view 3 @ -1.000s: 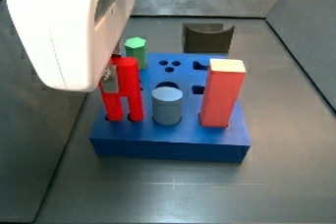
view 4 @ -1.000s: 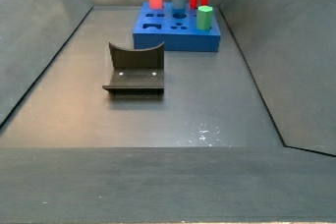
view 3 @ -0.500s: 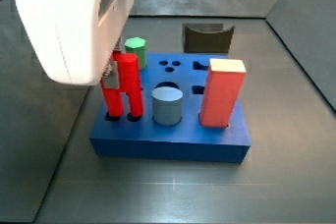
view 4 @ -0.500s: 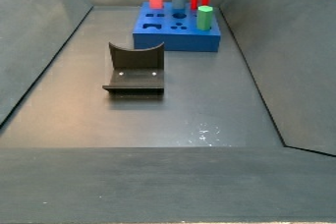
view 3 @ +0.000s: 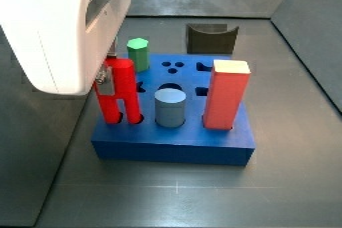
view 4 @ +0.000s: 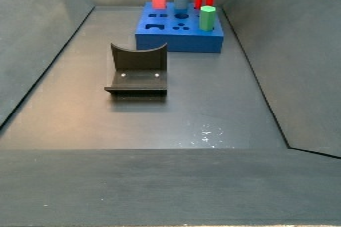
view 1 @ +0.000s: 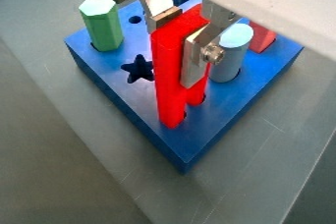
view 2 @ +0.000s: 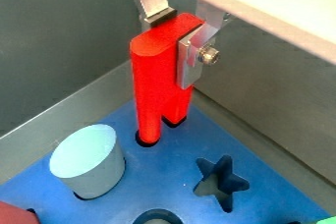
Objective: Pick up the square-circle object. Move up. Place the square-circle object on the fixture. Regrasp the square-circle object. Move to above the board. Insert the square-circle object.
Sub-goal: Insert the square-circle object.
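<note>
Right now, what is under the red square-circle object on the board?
Its lower end is over the blue board, not down in its holes; the square-circle object stands upright, the gripper at its top.

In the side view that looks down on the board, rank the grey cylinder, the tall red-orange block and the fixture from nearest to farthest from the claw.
The claw sits at the board's left edge, shut on the square-circle object.
1. Grey cylinder, just beside it, mid-board.
2. Tall red-orange block, at the board's right side.
3. Fixture, on the floor behind the board.
</note>
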